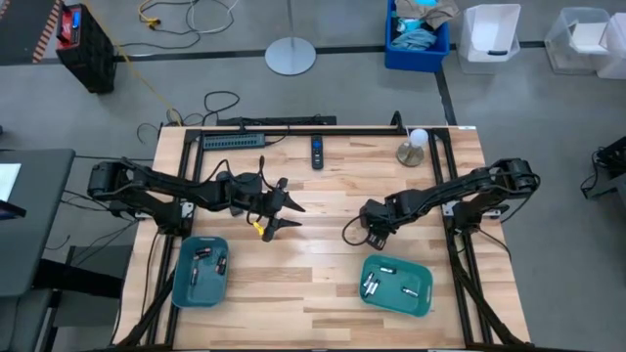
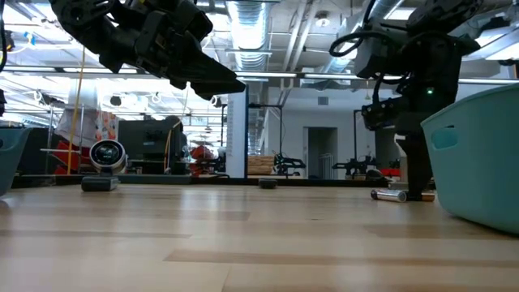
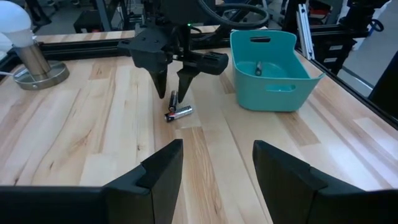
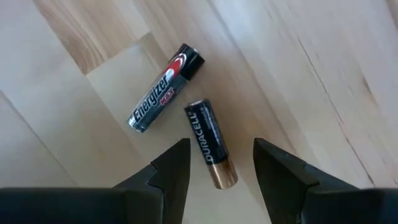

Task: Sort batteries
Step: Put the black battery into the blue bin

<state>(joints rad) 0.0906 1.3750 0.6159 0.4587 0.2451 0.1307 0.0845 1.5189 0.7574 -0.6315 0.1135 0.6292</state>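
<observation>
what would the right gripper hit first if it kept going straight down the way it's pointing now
Most likely the Duracell battery. The right gripper points down at the table with its jaws open, and that battery lies between them. The Energizer battery lies just beside it, outside the line. How far above the wood the jaws stand is hard to judge.

The pale wooden plank table (image 4: pixel 323 74) looks smooth with a soft shine and thin grain lines. On it lie two small batteries with smooth, shiny wrappers: a silver and black one (image 4: pixel 163 89) with a red band, and a black one (image 4: pixel 210 143) with a glossy copper-coloured end. The teal plastic tray (image 3: pixel 268 62) looks smooth and a little dull, and the black tool fingers (image 4: pixel 171 177) look like matt hard plastic.
</observation>
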